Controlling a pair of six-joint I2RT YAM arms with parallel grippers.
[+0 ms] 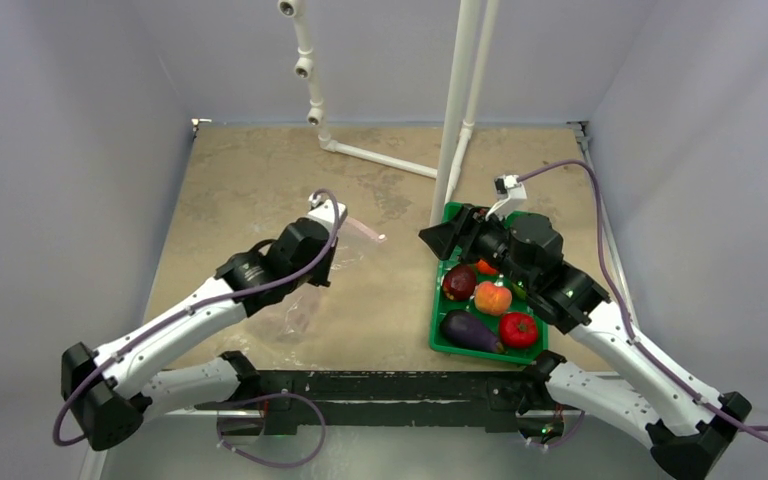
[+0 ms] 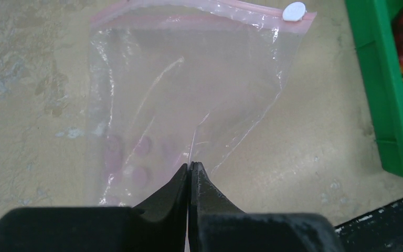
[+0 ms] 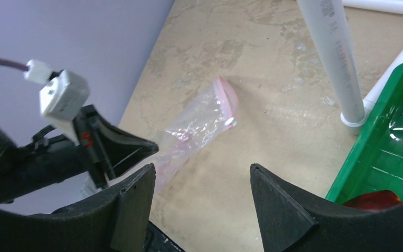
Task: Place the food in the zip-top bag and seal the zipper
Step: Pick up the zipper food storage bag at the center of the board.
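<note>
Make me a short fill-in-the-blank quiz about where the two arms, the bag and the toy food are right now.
1. The left end effector is ____ on the zip-top bag.
2. The right end effector hangs with its jaws ____.
3. The eggplant, tomato and peach lie in a tray whose colour is ____.
Missing words: shut; open; green.
</note>
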